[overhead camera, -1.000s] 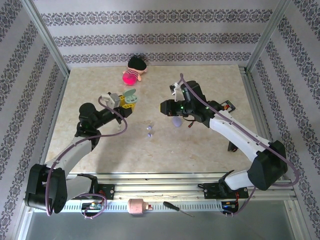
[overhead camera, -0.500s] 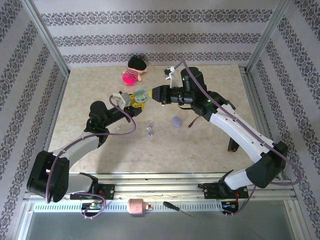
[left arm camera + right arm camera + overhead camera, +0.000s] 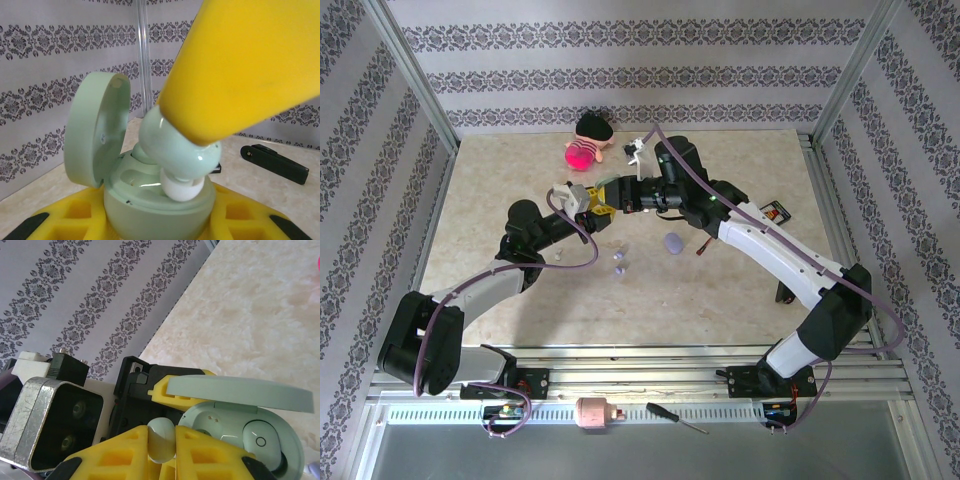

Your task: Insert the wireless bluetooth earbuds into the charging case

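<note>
My left gripper [image 3: 588, 200] is shut on an open mint charging case [image 3: 155, 200], its lid [image 3: 95, 130] standing up on the left. My right gripper [image 3: 612, 196] meets it from the right, shut on a mint earbud [image 3: 180, 150]. The bud's white tip [image 3: 182, 187] is down at the mouth of the case's front well. In the right wrist view that earbud [image 3: 161, 440] sits pinched between the yellow fingers [image 3: 210, 455], and another mint bud [image 3: 262, 440] lies seated in the case [image 3: 220, 422]. Two tiny lavender earbuds [image 3: 618, 262] lie on the table.
A closed lavender case [image 3: 672, 242] lies right of the loose buds. A pink doll with black hair [image 3: 586, 148] sits at the back. A black clip [image 3: 275, 162] lies on the table. A screwdriver [image 3: 675, 417] and a pink cylinder [image 3: 590, 411] rest on the front rail.
The right arm swung left and up from beside the lavender case, carrying the mint earbud to the case. The left gripper moved right with the open case to meet it.
</note>
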